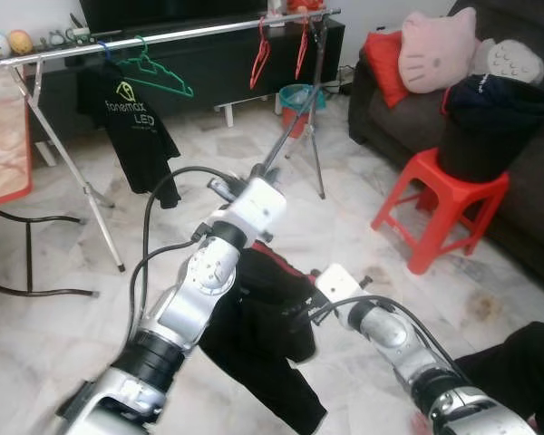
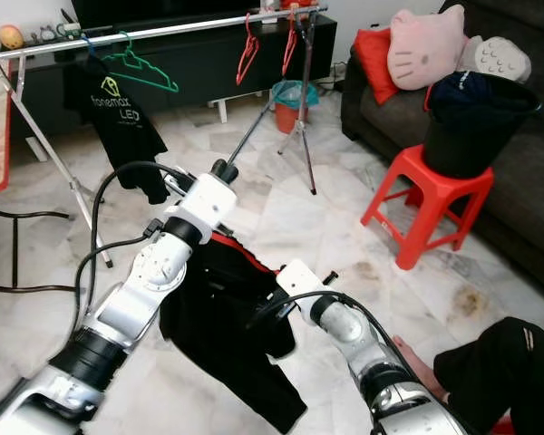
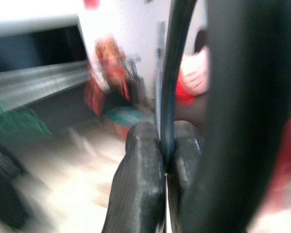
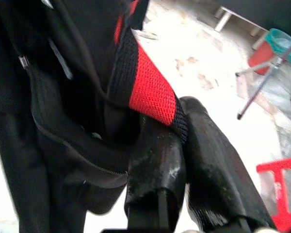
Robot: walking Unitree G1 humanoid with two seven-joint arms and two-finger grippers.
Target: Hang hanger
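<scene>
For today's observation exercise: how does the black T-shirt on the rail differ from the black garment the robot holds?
The T-shirt hangs on the rail; the black garment hangs low between the left gripper and right gripper. The T-shirt carries a printed logo; the garment has red trim and a zip. Both are black.

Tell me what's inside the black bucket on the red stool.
The black bucket on the red stool shows dark clothing heaped at its rim. Anything deeper is hidden by the bucket's wall and that top layer.
</scene>
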